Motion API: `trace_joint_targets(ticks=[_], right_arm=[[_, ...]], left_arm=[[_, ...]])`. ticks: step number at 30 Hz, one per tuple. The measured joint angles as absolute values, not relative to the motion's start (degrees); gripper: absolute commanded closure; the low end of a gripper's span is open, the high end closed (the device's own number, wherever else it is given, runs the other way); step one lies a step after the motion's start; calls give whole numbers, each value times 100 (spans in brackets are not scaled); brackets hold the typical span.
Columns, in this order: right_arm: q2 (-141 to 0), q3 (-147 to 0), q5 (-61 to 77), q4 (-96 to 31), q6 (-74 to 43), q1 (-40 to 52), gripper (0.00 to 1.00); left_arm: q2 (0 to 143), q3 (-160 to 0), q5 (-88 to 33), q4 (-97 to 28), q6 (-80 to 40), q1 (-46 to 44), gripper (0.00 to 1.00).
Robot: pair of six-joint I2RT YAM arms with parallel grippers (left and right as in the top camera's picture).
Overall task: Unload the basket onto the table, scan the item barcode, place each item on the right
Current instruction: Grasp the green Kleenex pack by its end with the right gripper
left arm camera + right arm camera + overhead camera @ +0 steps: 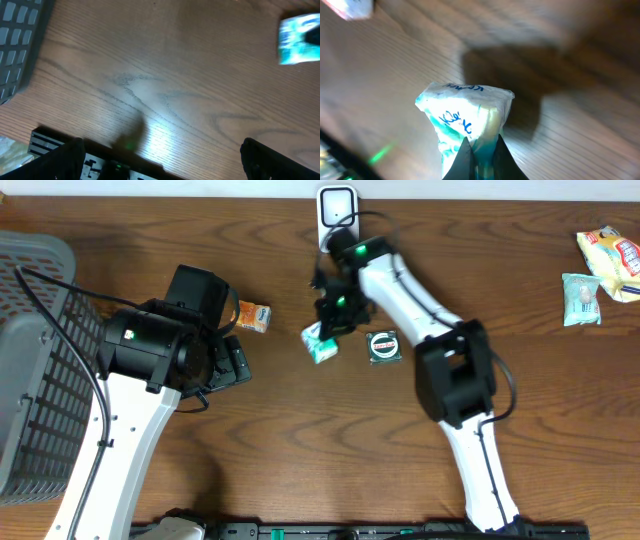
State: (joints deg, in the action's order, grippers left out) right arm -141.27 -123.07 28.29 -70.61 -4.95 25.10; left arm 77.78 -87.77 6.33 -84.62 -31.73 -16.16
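Observation:
The item is a small teal and white packet (320,341) held a little above the wooden table just left of centre. From behind it my right gripper (328,328) reaches down and is shut on it. In the right wrist view the two dark fingertips (464,161) pinch the packet's (465,112) lower end. My left gripper (234,362) hovers to the left of the packet, open. Its fingers (59,161) stand wide apart with only table between them, and the packet (298,39) shows blurred at the upper right. A white device (337,205) stands at the back edge.
A grey slatted basket (35,370) fills the left side. A small orange pack (253,317) lies by the left arm. A square dark item (384,346) lies right of the packet. Two snack bags (612,252) (582,298) sit at the far right.

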Motion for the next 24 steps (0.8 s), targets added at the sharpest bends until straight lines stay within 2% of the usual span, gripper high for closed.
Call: trace_joint_targets(ticks=[7, 14, 24], right_arm=[[-13712, -12304, 4265, -7218, 58, 1621, 99], [-13638, -12302, 6283, -7957, 1253, 770, 99], [-13638, -12300, 7306, -9325, 3094, -89, 99]], left_arm=[[7778, -8777, 633, -8462, -3173, -1616, 3], [7778, -8777, 633, -8462, -3173, -1616, 3], [7778, -8777, 633, -8462, -3173, -1616, 2]])
